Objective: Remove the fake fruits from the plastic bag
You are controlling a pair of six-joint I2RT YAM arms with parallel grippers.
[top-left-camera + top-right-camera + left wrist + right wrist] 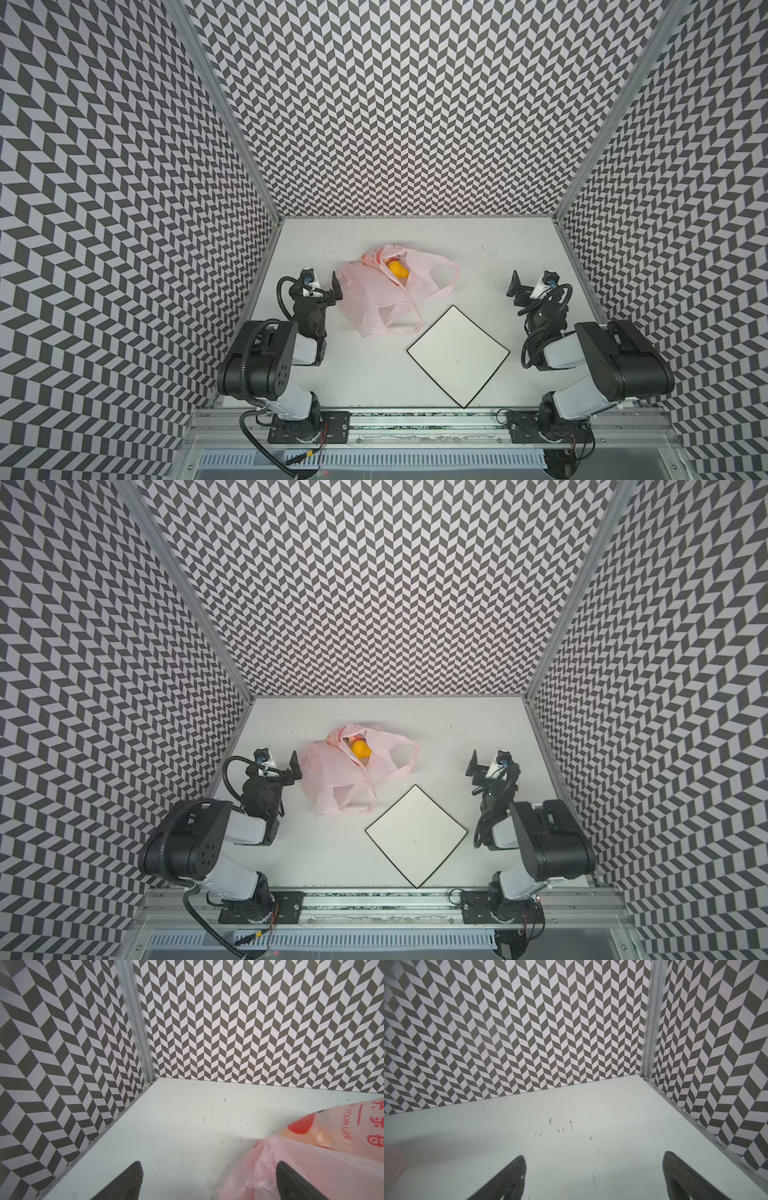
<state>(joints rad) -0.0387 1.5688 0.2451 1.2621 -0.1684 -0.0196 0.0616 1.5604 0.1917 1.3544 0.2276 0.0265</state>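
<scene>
Two black grippers stand over the table, and we see each with its jaws spread wide, holding nothing. The left gripper (208, 1164) hangs just beside the plastic bag (384, 297). In its wrist view one dark, tapered finger (291, 1182) overlaps the crinkled film, though we cannot tell whether it touches. The right gripper (594, 1155) hovers over bare table, well apart from the bag.

We find the bag slumped left of the middle of the table (365, 374). It is thin, translucent, pale pink and full of wrinkles, with two loop handles, one flopped to the right and one toward the plate. Red fruit prints and red lettering mark its side.

Through its open mouth, in both top views, we see one of the fake fruits (398, 269), a glossy, rounded, yellow-orange piece lying inside. Folds of film hide whatever lies under it.

Near the bag's nearer handle lies a flat white square plate (458, 356) with a thin black rim, turned corner-on like a diamond. The table is matte white, scuffed with small dark marks. Walls (415, 104) in a grey-and-white chevron pattern close three sides, joined by ribbed aluminium posts.
</scene>
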